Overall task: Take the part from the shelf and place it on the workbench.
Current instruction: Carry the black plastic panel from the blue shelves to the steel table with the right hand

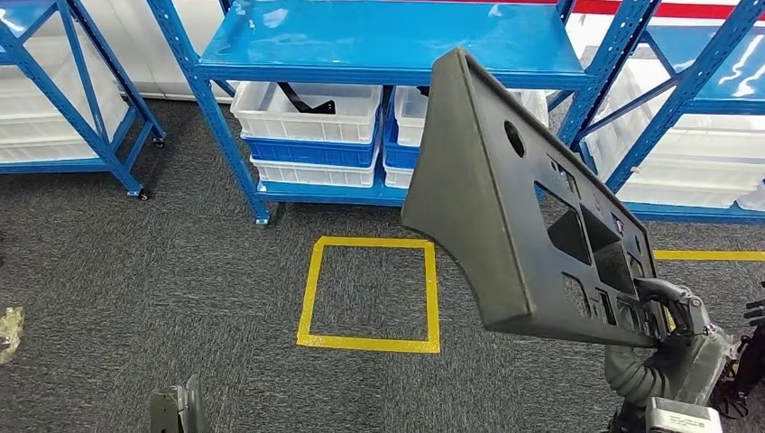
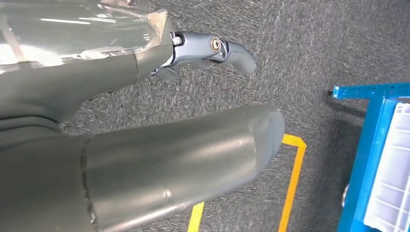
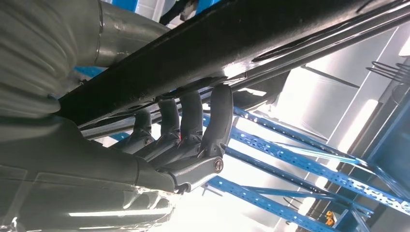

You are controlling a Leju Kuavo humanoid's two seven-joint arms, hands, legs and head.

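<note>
Part (image 1: 505, 198), a dark cut-out panel, rises tilted from the right hand (image 1: 672, 311), whose fingers (image 3: 193, 121) clamp its lower edge; beyond it stand blue shelf (image 1: 388, 45), white bins (image 1: 307, 113), yellow floor square (image 1: 370, 293). Left hand (image 2: 208, 48) hangs loosely spread, holding nothing.

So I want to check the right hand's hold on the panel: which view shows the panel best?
The head view: the whole dark panel with its cutouts shows there, gripped at its lower corner by the right hand. The right wrist view shows just its dark underside across the fingers.
</note>
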